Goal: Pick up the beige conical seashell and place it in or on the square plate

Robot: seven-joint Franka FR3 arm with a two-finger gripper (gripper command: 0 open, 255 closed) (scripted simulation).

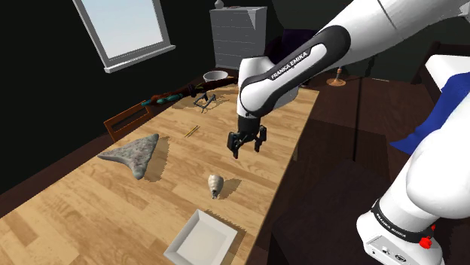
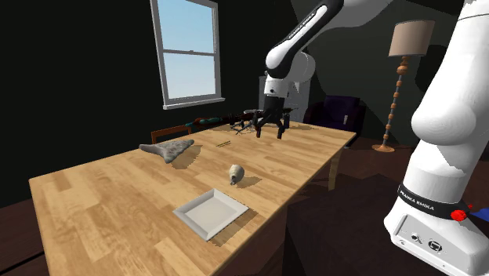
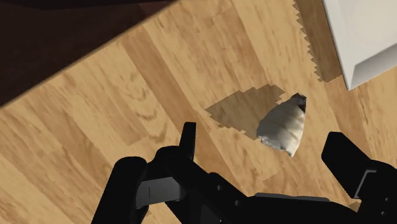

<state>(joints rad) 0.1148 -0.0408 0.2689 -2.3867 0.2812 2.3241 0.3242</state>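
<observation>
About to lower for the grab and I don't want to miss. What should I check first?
1. Gripper open: ok.
2. Gripper holding nothing: ok.
3. Shell lying free on the table: ok.
4. Gripper centred over the shell: not ok, shell sits nearer one finger.
5. Gripper down at shell height: not ok, it hangs above the table.
6. Plate has room for the shell: ok.

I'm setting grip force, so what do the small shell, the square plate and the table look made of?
The seashell looks like matte natural shell, pale beige with faint bands. The square plate is plain smooth white, raised rim; ceramic or plastic, cannot tell. The table looks wooden, showing plank grain.
</observation>
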